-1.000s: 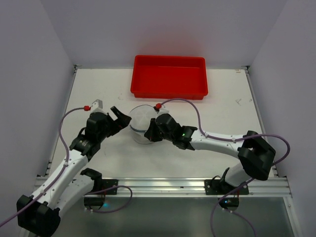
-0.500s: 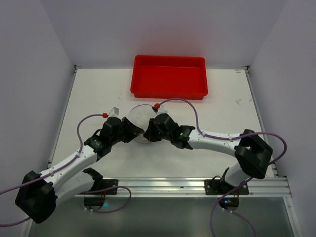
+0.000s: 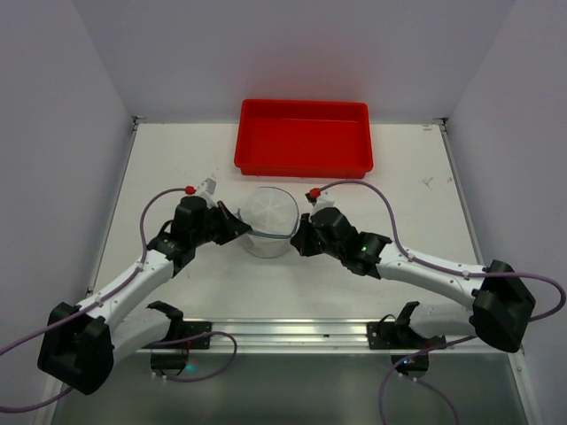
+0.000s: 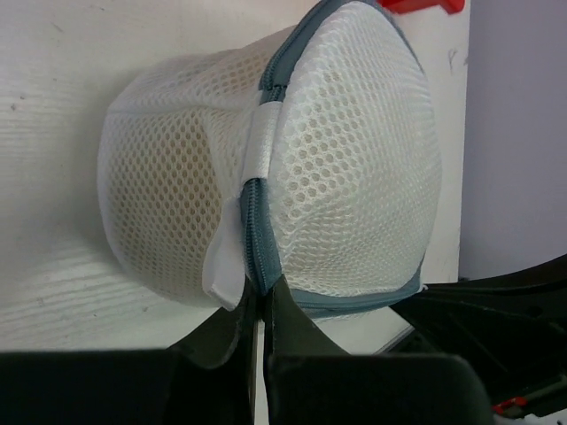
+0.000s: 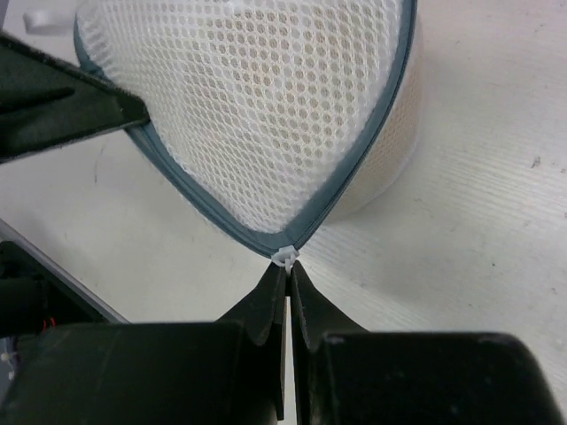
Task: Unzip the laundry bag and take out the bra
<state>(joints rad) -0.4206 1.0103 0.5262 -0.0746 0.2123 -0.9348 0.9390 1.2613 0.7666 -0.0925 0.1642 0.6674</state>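
Note:
The laundry bag (image 3: 268, 220), a round white mesh case with a grey-blue zipper rim, stands on edge at the table's middle between both arms. My left gripper (image 3: 241, 229) is shut on the bag's zipper rim (image 4: 263, 266) beside a white fabric tab (image 4: 226, 270). My right gripper (image 3: 299, 237) is shut on the small white zipper pull (image 5: 285, 256) at the corner of the rim, on the bag's (image 5: 257, 115) opposite side. The bra is hidden inside; only a beige tint (image 4: 173, 177) shows through the mesh.
A red rectangular tray (image 3: 303, 165) sits at the back of the table, just behind the bag. The left arm's fingers (image 5: 62, 97) show at the upper left of the right wrist view. The table's walls stand close on both sides.
My left gripper swung in from the left, open, and shut on the bag's rim. My right gripper, still shut, drew back to the right, and the bag shifted slightly right.

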